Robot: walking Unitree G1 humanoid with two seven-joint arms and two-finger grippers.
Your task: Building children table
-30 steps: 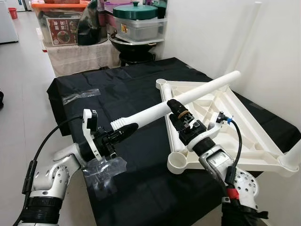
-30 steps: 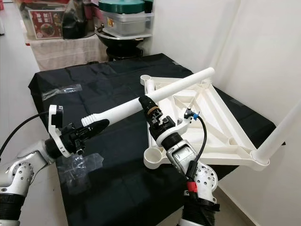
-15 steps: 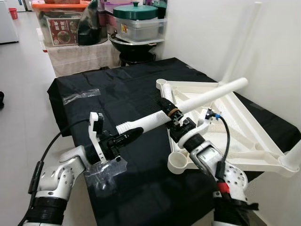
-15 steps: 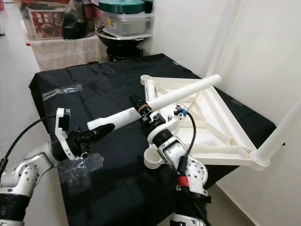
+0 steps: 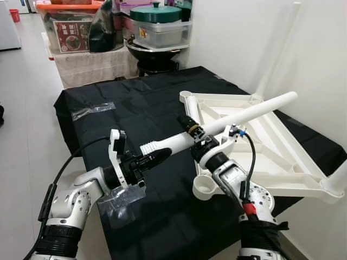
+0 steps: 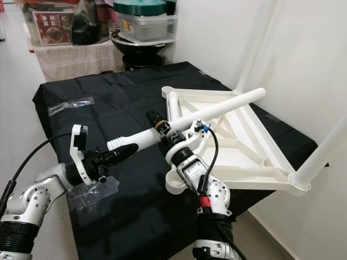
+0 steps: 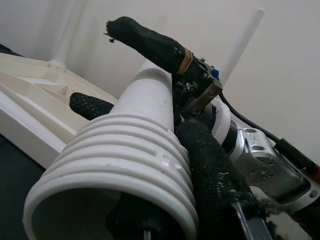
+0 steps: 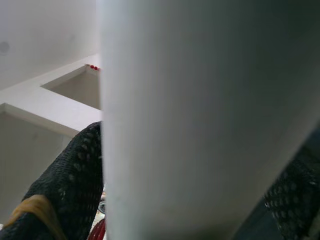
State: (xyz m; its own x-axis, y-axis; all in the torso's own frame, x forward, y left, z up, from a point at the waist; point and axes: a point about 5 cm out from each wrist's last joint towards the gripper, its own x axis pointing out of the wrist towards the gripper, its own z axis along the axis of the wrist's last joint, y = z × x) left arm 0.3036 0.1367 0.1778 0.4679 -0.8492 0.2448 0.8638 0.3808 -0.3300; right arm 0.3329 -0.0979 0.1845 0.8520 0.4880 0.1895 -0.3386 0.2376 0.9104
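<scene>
Holding a long white table leg (image 5: 244, 112) between them, both grippers sit in the middle of the left eye view, above a black cloth (image 5: 146, 108) that covers the work surface. The left gripper (image 5: 154, 157), in the lower left centre of the frame, has its black fingers closed on the ribbed end of the leg; in the left wrist view that ribbed end (image 7: 115, 170) fills the lower part of the picture, with a black finger (image 7: 215, 175) pressed along its side. The right gripper (image 5: 196, 131) is clamped around the leg farther along, near the frame's centre, and the leg rises from there toward the upper right, its far end free in the air. In the right wrist view the leg (image 8: 200, 110) runs as a broad pale band between two black fingers (image 8: 70, 180).

Under the leg, in the right half of the frame, a white tabletop (image 5: 282, 146) lies upside down on the cloth, ribs showing, with round sockets at its corners. One socket (image 5: 205, 187) sits just below the right gripper. A clear plastic bag (image 5: 116, 197) lies on the cloth beneath the left gripper. Storage boxes (image 5: 70, 27) stand at the upper left.
</scene>
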